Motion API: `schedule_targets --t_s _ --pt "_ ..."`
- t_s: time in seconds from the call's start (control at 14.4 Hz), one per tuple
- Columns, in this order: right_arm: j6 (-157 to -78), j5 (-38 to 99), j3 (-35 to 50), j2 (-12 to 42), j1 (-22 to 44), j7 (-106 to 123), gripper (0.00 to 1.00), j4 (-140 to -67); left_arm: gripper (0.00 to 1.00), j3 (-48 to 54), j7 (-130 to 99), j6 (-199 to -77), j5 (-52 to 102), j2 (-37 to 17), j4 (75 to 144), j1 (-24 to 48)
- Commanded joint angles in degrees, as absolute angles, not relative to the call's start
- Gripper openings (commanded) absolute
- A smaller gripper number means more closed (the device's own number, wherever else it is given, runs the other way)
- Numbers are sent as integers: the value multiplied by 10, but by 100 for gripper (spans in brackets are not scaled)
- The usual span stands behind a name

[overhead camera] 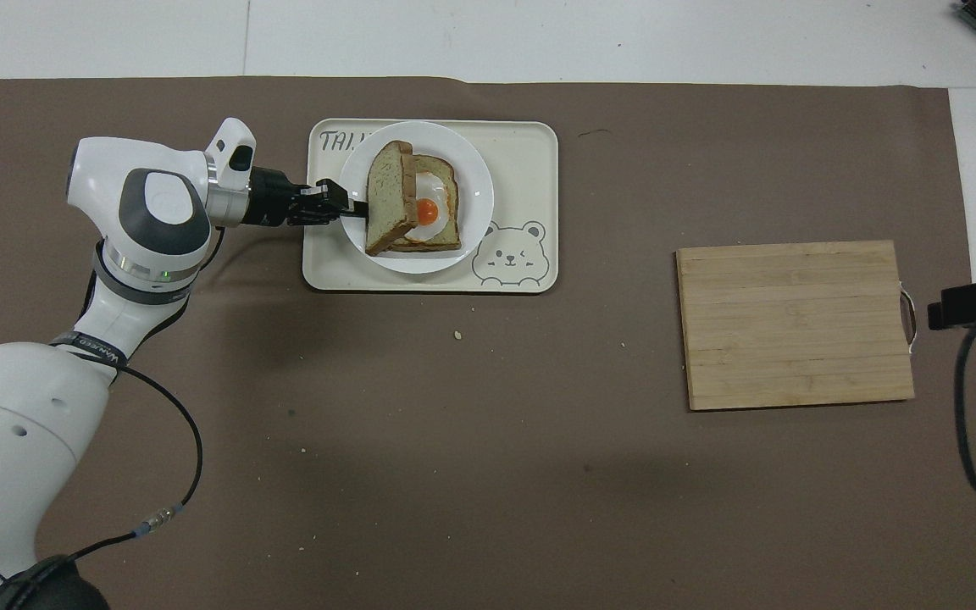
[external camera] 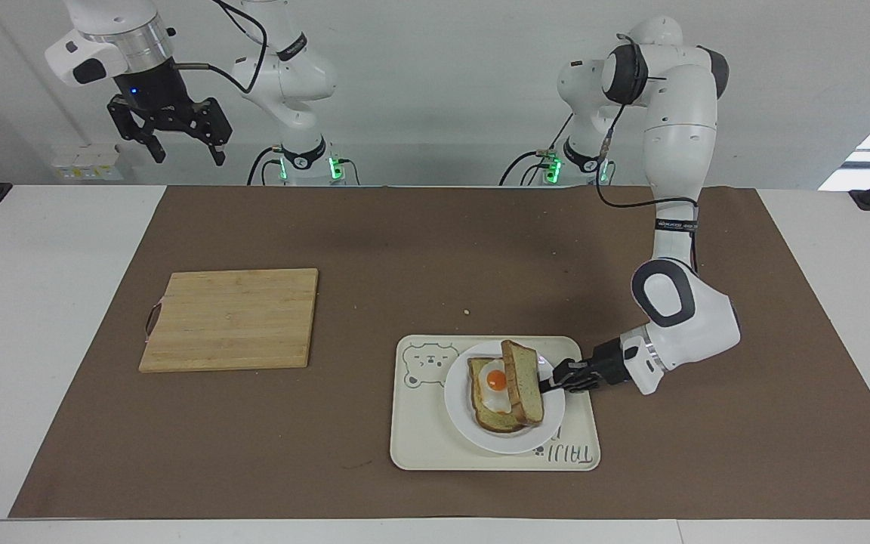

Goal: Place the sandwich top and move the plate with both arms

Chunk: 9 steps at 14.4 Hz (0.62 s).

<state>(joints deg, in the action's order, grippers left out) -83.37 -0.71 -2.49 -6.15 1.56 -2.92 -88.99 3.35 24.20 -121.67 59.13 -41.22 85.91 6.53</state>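
Observation:
The white plate [external camera: 492, 443] [overhead camera: 477, 193] lies on the cream tray, toward the tray's end nearer the left arm. On it rests a bread slice with a fried egg [external camera: 494, 383] [overhead camera: 427, 209]. The sandwich top [external camera: 523, 380] [overhead camera: 386, 196] leans tilted over the egg, one long edge down on the lower slice beside my left gripper. My left gripper [external camera: 552, 383] [overhead camera: 354, 207] reaches in low and level and is shut on the plate's rim. My right gripper [external camera: 178, 140] hangs open high above the right arm's end of the table, holding nothing.
The cream tray [external camera: 435, 447] [overhead camera: 526, 157] with a bear drawing lies on the brown mat. A wooden cutting board [external camera: 231, 319] [overhead camera: 795, 322] sits toward the right arm's end. A small crumb [external camera: 466, 312] [overhead camera: 457, 335] lies on the mat nearer the robots than the tray.

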Motion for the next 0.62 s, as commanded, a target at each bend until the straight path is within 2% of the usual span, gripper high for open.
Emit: schedule_targets --t_s 0.0,0.07,0.14,0.55 --pt "-840 -1 -24 -70 12 -15 100 -902 0 32 226 -1220 576 -426 836 72" --pt "-840 -1 -24 -70 12 -15 100 -902 44 32 224 -1228 574 -426 836 73" --pt "-840 -1 -24 -70 12 -15 100 -902 99 33 224 -1235 577 -425 836 72" --pt "-844 -1 -24 -71 12 -16 100 -902 100 31 222 -1223 575 -401 836 65"
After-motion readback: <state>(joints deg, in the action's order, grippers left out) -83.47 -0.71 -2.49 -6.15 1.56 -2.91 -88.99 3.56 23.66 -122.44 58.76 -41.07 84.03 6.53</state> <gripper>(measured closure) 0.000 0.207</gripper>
